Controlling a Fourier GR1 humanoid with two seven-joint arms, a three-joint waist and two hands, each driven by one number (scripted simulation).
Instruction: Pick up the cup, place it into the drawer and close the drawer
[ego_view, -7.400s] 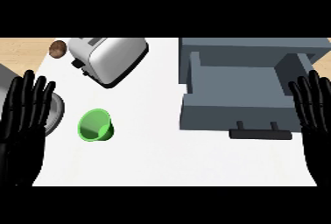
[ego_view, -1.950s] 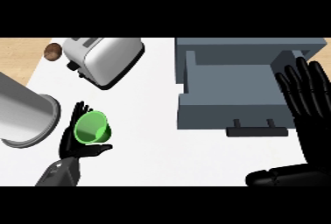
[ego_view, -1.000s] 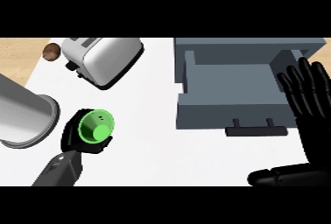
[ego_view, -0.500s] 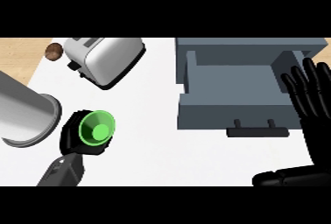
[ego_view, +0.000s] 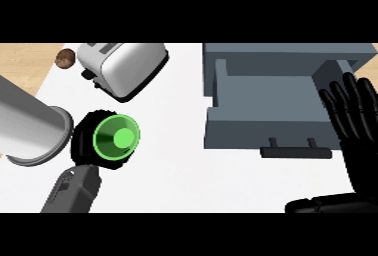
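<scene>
The green cup (ego_view: 117, 138) is held just above the left of the white counter, its mouth facing up at me. My left hand (ego_view: 86, 145) is curled round it from the left and below, black fingers showing around the rim. The grey drawer (ego_view: 275, 109) is pulled open at the right, its dark handle (ego_view: 295, 149) toward me. My right hand (ego_view: 356, 116) rests open at the right edge, fingers up, overlapping the drawer's right side.
A silver toaster (ego_view: 123, 67) lies at the back left. A small brown round object (ego_view: 66, 57) sits behind it near the counter's edge. A large grey cylinder stands at the left side.
My left arm came in and closed its fingers round the cup, which turned from tilted to mouth-up. The right hand drifted slightly downward at the right edge.
</scene>
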